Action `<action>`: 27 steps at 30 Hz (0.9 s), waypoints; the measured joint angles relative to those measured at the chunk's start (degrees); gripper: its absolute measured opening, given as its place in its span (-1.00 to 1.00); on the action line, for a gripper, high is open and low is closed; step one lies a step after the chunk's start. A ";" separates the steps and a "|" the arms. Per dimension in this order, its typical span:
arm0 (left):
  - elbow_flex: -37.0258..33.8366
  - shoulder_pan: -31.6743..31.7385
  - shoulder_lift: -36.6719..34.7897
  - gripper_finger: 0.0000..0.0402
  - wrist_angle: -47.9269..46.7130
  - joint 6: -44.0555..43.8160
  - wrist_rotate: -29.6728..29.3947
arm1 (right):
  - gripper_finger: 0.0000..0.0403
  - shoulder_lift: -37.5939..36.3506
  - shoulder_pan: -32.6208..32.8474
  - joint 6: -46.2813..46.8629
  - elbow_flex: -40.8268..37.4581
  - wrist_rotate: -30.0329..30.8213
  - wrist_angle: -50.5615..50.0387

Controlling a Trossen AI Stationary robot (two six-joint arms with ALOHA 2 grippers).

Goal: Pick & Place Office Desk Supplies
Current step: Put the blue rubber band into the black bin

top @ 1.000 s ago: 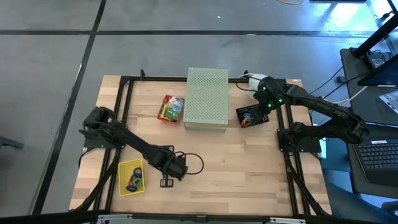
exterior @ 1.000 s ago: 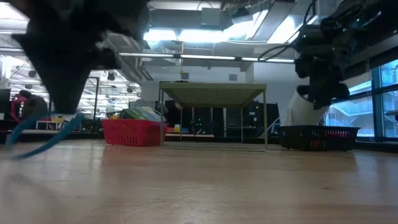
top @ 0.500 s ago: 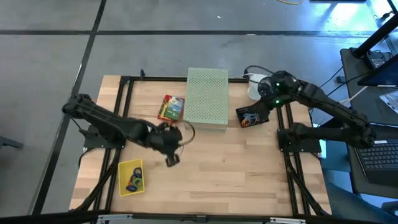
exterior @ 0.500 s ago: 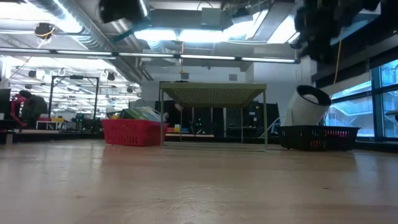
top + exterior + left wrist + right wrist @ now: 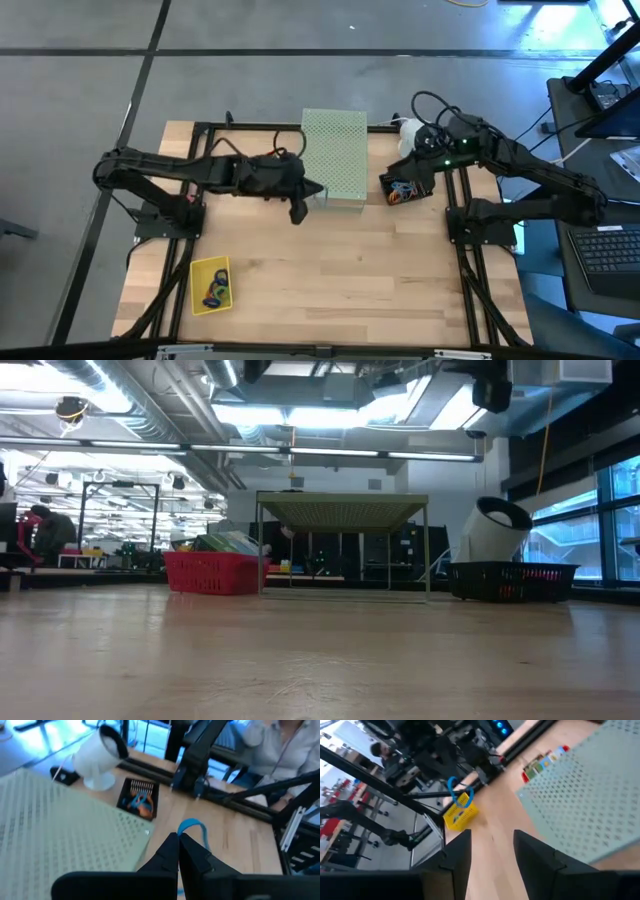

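While pinched shut on a thin blue rubber-band loop [image 5: 192, 826], the left gripper [image 5: 178, 838] hangs raised beside the large pale green perforated box [image 5: 333, 158] | right gripper [image 5: 492, 847]: fingers parted, empty, above the small black mesh basket [image 5: 404, 187] of bands | yellow scissors box [image 5: 210, 284]: well apart, by the table's near edge.

Across the bare wooden tabletop [image 5: 320, 660] stand a red basket [image 5: 212, 573], a perforated green box [image 5: 342, 510] and a black basket [image 5: 512, 581].
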 joint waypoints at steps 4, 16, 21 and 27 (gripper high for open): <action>0.00 2.03 0.03 -0.99 4.67 2.33 2.70 | -0.27 1.82 2.96 2.95 0.00 -0.40 4.74; 0.00 5.21 0.02 -0.99 8.83 4.62 6.75 | -0.13 12.15 9.33 4.25 -0.02 -0.37 20.66; 0.00 5.39 0.02 -0.99 9.31 4.76 7.44 | -0.02 15.52 10.48 6.40 -0.04 -0.20 26.03; 0.00 5.73 0.02 -0.99 10.90 5.61 7.66 | 0.00 19.21 11.62 7.66 -0.04 0.11 32.54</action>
